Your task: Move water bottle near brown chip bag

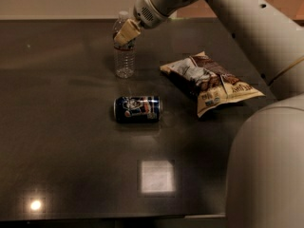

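The water bottle (pixel 124 60) is small and clear with a white cap. It stands upright at the back of the dark table (pixel 61 141), left of the brown chip bag (pixel 209 82). My gripper (pixel 125 34) reaches in from the upper right and is shut around the bottle's upper part, just below the cap. A gap of table separates the bottle from the bag's left corner. The bag lies flat at the right.
A dark blue soda can (pixel 137 109) lies on its side in front of the bottle, between it and the near edge. My arm's large pale body (pixel 266 165) fills the lower right of the view. Light reflections show on the table's front.
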Tool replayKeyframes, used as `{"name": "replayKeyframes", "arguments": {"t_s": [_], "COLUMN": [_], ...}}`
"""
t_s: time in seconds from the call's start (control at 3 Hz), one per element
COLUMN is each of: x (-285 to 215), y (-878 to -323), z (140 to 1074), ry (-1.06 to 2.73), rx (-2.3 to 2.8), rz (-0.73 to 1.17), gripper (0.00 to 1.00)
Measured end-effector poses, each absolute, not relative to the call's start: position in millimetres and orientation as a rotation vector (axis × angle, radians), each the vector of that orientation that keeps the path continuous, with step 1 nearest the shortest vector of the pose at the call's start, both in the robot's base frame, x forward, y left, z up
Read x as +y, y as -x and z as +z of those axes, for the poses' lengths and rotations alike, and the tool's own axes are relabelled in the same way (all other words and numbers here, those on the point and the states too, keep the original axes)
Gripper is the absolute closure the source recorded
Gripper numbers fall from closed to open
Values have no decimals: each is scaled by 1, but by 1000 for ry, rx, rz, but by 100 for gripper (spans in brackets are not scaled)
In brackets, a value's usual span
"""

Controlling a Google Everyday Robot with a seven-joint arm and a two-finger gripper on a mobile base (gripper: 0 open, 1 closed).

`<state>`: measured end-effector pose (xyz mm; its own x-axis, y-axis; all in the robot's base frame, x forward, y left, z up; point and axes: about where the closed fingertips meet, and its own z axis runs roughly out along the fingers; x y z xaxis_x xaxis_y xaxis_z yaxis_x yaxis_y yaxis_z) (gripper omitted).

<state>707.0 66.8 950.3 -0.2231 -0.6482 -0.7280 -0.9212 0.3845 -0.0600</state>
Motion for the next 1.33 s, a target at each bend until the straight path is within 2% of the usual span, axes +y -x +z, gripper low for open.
{"name": "replayKeyframes", "arguments": {"t_s": [0.33,1.33], "x": [36,-42], "y": [-698,-662], "z": [955,953], "ry": [1327,1273], "rx": [1991,2030], "rz": [495,407], "gripper": [100,100]}}
